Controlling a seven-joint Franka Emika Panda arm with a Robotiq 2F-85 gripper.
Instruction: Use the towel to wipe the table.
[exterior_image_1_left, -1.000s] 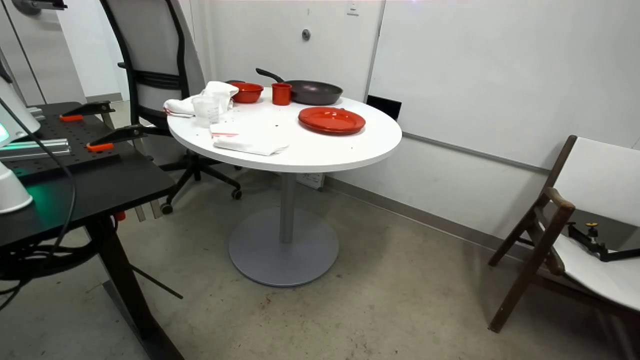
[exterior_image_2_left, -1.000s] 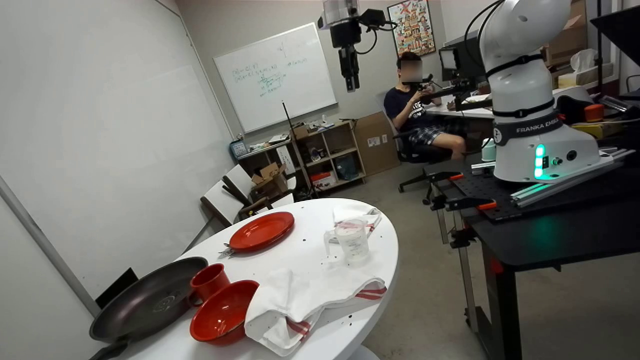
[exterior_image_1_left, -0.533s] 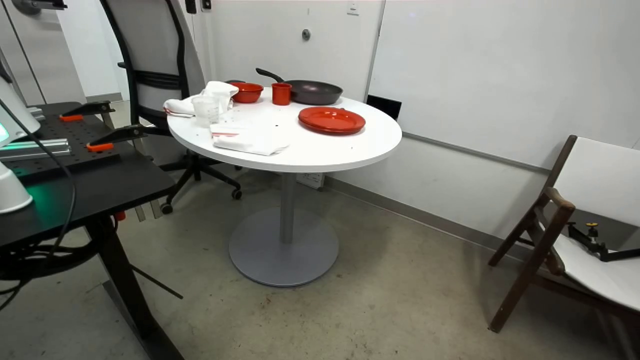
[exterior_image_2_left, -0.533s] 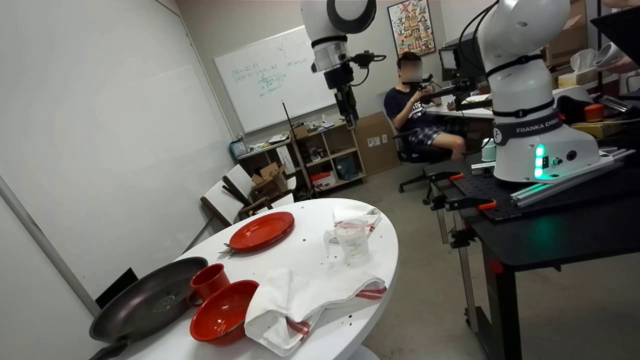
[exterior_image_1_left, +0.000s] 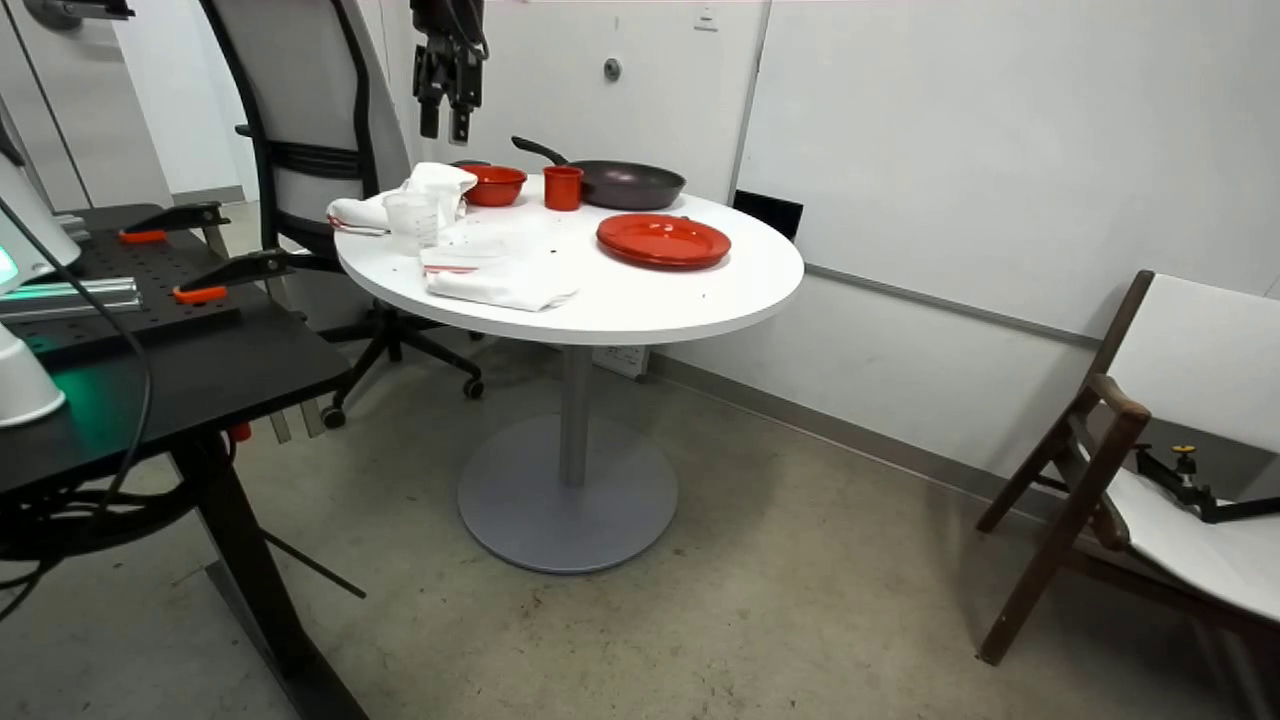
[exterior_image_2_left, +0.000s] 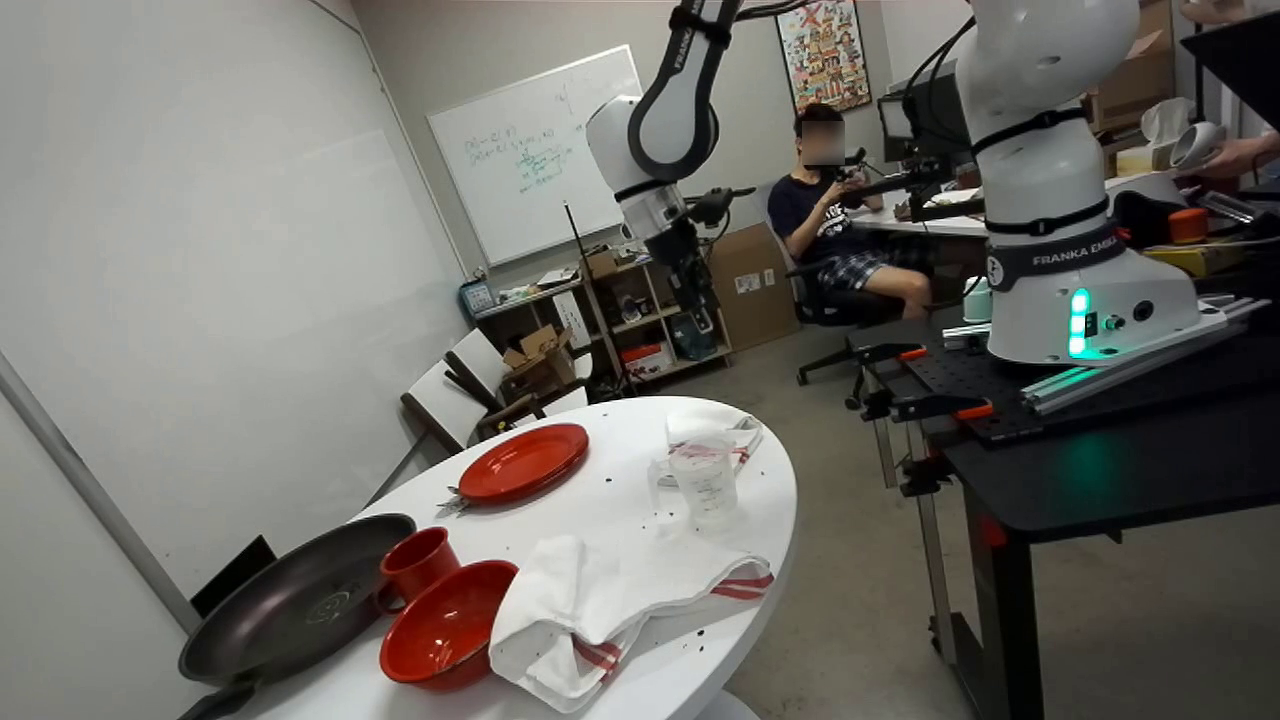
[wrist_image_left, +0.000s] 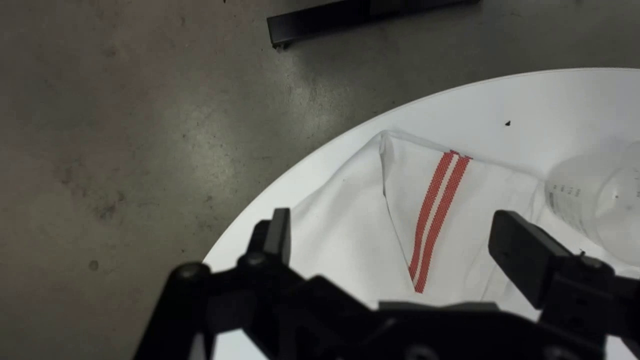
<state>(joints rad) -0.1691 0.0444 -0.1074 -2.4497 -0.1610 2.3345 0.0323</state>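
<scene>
The towel is a thin white cloth with red stripes, folded over and lightly rumpled near the rim of the round white table. It shows in both exterior views (exterior_image_1_left: 500, 285) (exterior_image_2_left: 690, 428) and in the wrist view (wrist_image_left: 345, 220). The table (exterior_image_1_left: 640, 300) also shows in the exterior view (exterior_image_2_left: 610, 515) and in the wrist view (wrist_image_left: 560, 100). My gripper (exterior_image_1_left: 445, 122) is open and empty, pointing down above the table. It also shows in an exterior view (exterior_image_2_left: 705, 322). In the wrist view the towel lies below and between my spread fingers (wrist_image_left: 392, 220); they are apart from it.
A clear measuring cup (wrist_image_left: 595, 200) stands beside the towel. A bunched white cloth heap (exterior_image_2_left: 590, 610), red bowl (exterior_image_2_left: 450, 625), red mug (exterior_image_2_left: 420, 565), pan (exterior_image_2_left: 300, 600) and red plates (exterior_image_2_left: 525, 465) are on the table. Dark crumbs (wrist_image_left: 507, 123) are scattered on it. A black desk (exterior_image_1_left: 200, 370) stands nearby.
My gripper has come down from high up toward the towel's side of the table and entered the first exterior view. The towel and dishes have not moved.
</scene>
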